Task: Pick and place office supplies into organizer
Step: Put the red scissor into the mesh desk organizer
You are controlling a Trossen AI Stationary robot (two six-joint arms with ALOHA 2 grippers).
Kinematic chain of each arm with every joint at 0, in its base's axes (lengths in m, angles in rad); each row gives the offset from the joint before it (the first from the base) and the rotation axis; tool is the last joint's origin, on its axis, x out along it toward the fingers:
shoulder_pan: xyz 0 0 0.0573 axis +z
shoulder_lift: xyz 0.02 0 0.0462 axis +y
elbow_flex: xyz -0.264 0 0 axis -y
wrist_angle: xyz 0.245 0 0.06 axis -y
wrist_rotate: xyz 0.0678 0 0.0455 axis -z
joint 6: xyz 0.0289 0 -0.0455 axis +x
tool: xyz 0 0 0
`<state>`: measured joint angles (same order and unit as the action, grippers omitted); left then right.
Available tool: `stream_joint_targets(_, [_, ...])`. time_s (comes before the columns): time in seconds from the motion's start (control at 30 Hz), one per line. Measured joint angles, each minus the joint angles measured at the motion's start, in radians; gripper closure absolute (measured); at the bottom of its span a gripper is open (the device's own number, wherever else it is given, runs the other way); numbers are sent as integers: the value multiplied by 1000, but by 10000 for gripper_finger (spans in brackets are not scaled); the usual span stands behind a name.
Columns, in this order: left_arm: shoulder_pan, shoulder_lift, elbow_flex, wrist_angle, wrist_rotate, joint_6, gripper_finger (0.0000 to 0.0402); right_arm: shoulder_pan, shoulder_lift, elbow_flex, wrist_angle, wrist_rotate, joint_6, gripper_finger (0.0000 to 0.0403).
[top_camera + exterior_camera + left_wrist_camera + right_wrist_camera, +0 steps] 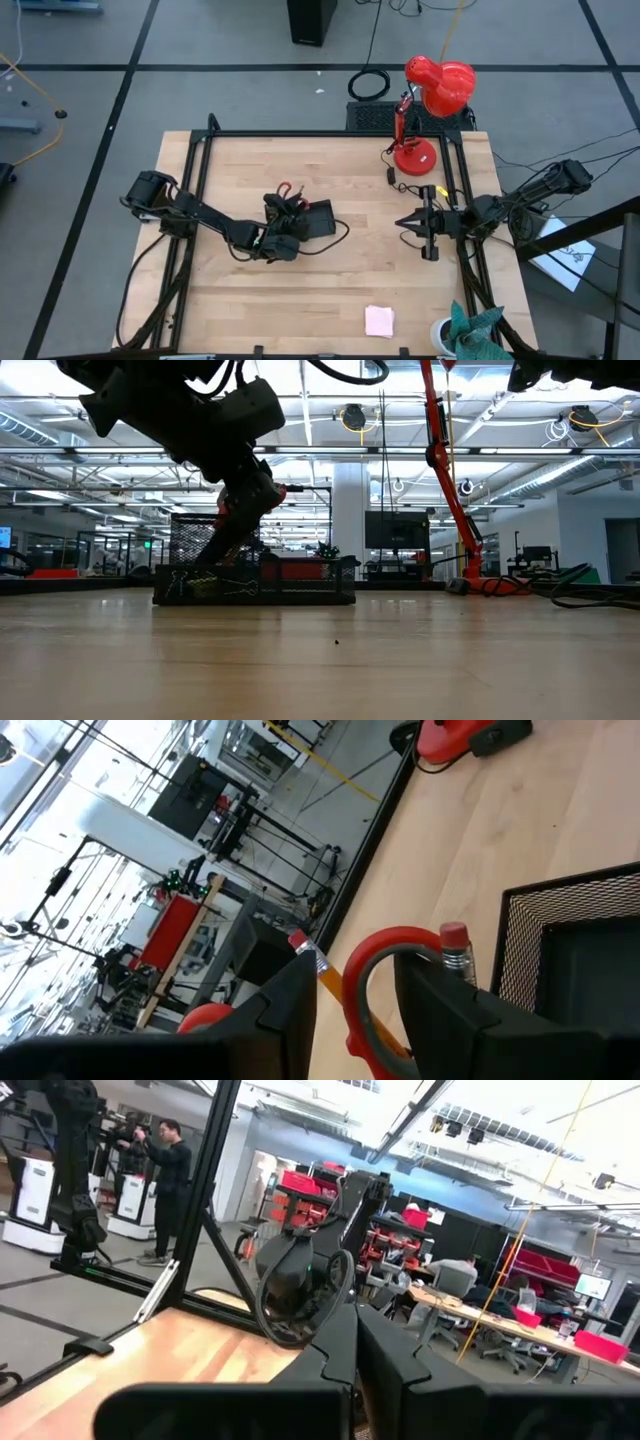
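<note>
The black mesh organizer (320,218) (300,582) (570,950) stands mid-table. My left gripper (288,208) (355,1005) hovers at its left end, part open around the red-handled scissors (285,190) (385,945). Two eraser-tipped pencils (455,945) stand beside the scissors handle. In the low view the scissors slant down from the gripper (245,500) into the organizer, where small clips (235,588) and a yellow-green piece (200,588) show through the mesh. The pink note pad (379,320) lies flat near the table's near edge. My right gripper (403,221) (355,1355) waits shut at the table's right side. My left gripper has one red handle loop (372,948) of the scissors between its two fingers (285,1010), coming from the table's near side and slanting down. The scissors hang tilted below the gripper, their lower end inside the organizer's left part. An orange pencil stands close against one finger; touching or not, I cannot tell.
A red desk lamp (432,95) stands on the table's far right corner, its base (414,157) and cable behind my right gripper. A pot with a green-leaved plant (465,330) sits at the near right corner. Bare wood lies between the organizer and the note pad.
</note>
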<state>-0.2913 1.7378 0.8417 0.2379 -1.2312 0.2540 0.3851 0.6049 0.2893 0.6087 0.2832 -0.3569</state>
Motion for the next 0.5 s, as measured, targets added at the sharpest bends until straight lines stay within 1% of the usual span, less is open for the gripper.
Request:
stream_joint_targets(0.37, [2,-2,0,28,-24,9,261,0,0,0,-19,1,1,403])
stream_joint_targets(0.5, [2,-3,0,30,-59,75,261,0,0,0,-66,2,34,403])
